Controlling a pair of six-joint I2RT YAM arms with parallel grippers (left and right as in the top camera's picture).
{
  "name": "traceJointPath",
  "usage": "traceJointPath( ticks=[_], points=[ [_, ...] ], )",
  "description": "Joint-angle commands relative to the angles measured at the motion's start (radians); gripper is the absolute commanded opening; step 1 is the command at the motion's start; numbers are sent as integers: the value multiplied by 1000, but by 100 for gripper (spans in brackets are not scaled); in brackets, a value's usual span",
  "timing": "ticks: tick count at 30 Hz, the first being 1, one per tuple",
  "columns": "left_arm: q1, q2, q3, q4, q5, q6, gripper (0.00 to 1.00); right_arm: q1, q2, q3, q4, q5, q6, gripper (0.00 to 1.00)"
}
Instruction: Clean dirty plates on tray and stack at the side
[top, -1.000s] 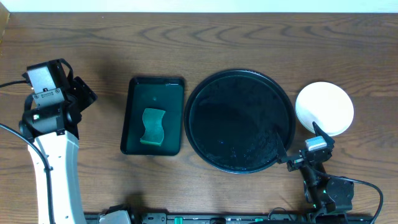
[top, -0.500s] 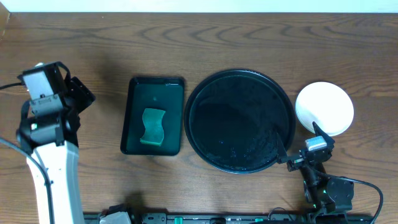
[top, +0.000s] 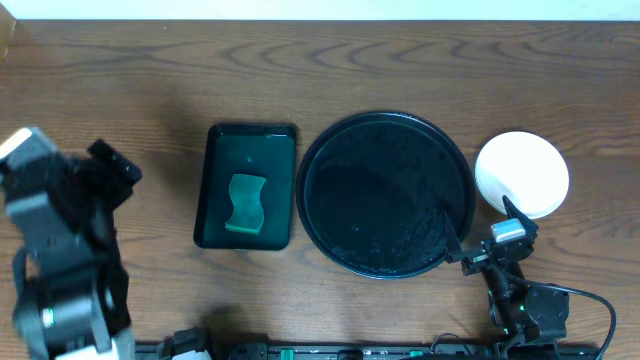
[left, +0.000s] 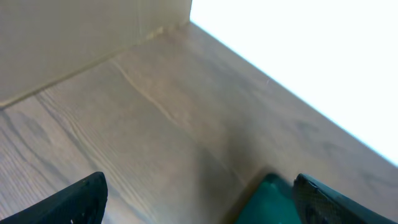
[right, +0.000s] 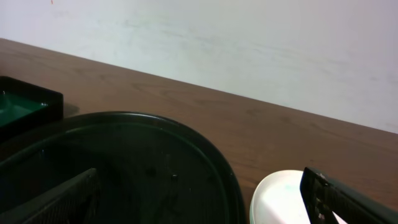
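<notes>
Nearest the robot, the right gripper (top: 478, 225) hangs low at the table's front edge, its 2 fingers (right: 59, 202) spread wide with nothing between them. One finger reaches over the right rim of the black tray (top: 385, 190) and the other points at the white plate (top: 521, 174).

On the other side, the left gripper (left: 199, 185) is blurred in the overhead view. Its own camera shows the 2 fingers (left: 81, 200) far apart, holding nothing, above bare wooden table (top: 300, 70) with a corner of the dark green tray (top: 255, 150) between them.

Farther in, 3 things lie in a row. The dark green tray is on the left with a green sponge (top: 245, 203) inside it. The large round tray is in the middle. The plate rests on the table just beside the tray's right rim, and whether the 2 touch cannot be told. Only 1 white top shows there, so what lies under it cannot be told.

Beyond them the wood runs to a pale wall (right: 249, 43).
</notes>
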Motion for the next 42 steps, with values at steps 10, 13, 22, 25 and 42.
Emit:
traceJointPath(
  ticks=[10, 13, 22, 25, 42],
  points=[
    [4, -269, 8, 2, 77, -6, 95, -6, -5, -2, -4, 2, 11, 99],
    [4, -275, 8, 3, 122, -6, 95, -6, -5, -2, -4, 2, 11, 99],
    [-3, -408, 8, 3, 230, -5, 95, -6, -5, -2, -4, 2, 11, 99],
    [-13, -486, 8, 3, 230, -5, 95, -6, -5, -2, -4, 2, 11, 99],
    [-113, -846, -24, 2, 229, -5, 95, -6, -5, -2, -4, 2, 11, 99]
  ],
)
